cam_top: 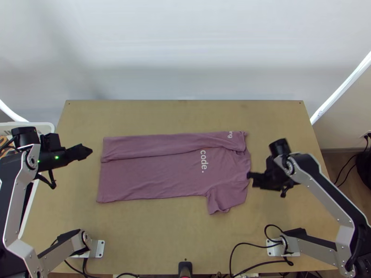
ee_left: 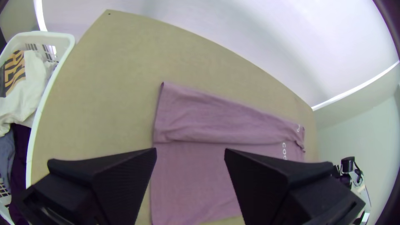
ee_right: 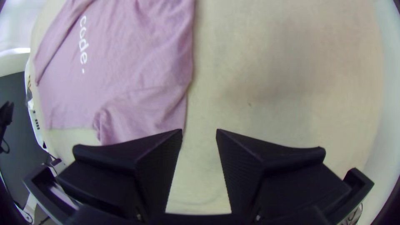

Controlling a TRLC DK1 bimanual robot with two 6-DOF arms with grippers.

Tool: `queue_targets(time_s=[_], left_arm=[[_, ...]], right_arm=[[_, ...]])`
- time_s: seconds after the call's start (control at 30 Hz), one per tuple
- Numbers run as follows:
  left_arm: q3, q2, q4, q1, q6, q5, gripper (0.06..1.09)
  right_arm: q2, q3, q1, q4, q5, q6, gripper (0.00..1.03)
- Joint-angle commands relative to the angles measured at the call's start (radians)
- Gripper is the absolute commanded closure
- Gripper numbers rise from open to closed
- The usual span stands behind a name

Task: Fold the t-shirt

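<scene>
"Where's the shirt?"

"Mid-desk: a mauve cloth T-shirt with white lettering [cam_top: 148, 178], lying sideways on my light wooden desk [cam_top: 148, 231]. Its hem is toward my left, its collar end toward my right. The far side is folded inward in one long strip, a little rumpled at the collar end. One sleeve sticks out toward the near edge."

"And your left hand?"

"My black left hand [cam_top: 87, 152] is near the hem, its two broad fingers set wide apart, nothing between them."

"The right one?"

"My black right hand [cam_top: 251, 180] is at the collar-end edge, near that sleeve. Its fingers stand apart too, with a narrower gap, holding nothing. Whether they touch the cloth, I can't tell."

"How much room have you got?"

"Broad bands of wood on the shirt's far and near sides, and more beyond the collar. Past the desk's left edge there's a white plastic basket [ee_left: 62, 37] with clothes [ee_left: 33, 75] in it."
</scene>
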Motion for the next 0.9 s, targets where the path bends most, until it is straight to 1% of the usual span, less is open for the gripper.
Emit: queue_targets(time_s=[0.0,0.47,0.83,0.87], left_arm=[[-0.043,-0.032,-0.025,-0.005,0.031,0.008,0.28],[-0.066,-0.062,-0.040,-0.005,0.038,0.007,0.28],[-0.060,-0.062,-0.059,-0.004,0.049,0.005,0.28],[-0.060,-0.061,-0.062,-0.004,0.052,0.005,0.28]], right_arm=[[0.010,-0.047,0.030,-0.011,-0.017,0.007,0.66],[0.124,-0.074,0.103,0.123,-0.028,0.048,0.66],[0.163,-0.077,0.132,0.175,-0.028,0.064,0.66],[0.162,-0.079,0.138,0.179,-0.028,0.071,0.67]])
